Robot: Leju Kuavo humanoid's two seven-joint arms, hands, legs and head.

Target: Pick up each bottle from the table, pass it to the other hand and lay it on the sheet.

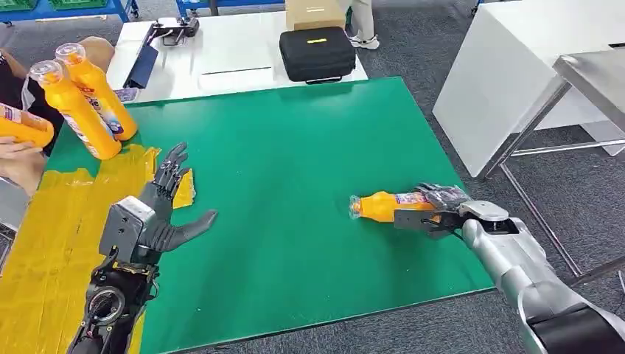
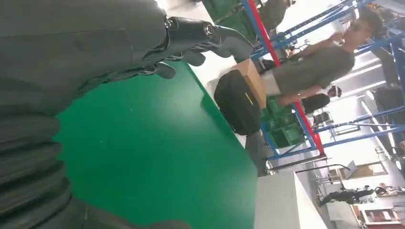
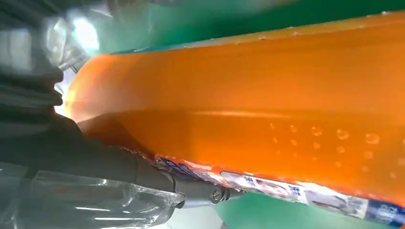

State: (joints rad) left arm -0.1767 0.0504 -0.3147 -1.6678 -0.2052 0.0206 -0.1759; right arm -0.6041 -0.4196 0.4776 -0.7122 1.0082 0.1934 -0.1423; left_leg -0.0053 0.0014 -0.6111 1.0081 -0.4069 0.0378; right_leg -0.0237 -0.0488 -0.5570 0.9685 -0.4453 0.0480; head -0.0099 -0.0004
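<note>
Even, bright overhead light fills the head view, with soft shadows. The left wrist view blows out white toward the background. The right wrist view is blurred, with glare on the bottle [image 3: 248, 119].

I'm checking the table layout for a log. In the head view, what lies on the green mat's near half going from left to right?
Yellow sheet → left hand, open over the sheet's edge → bare green mat → orange bottle lying on its side → right hand gripping the bottle.
</note>
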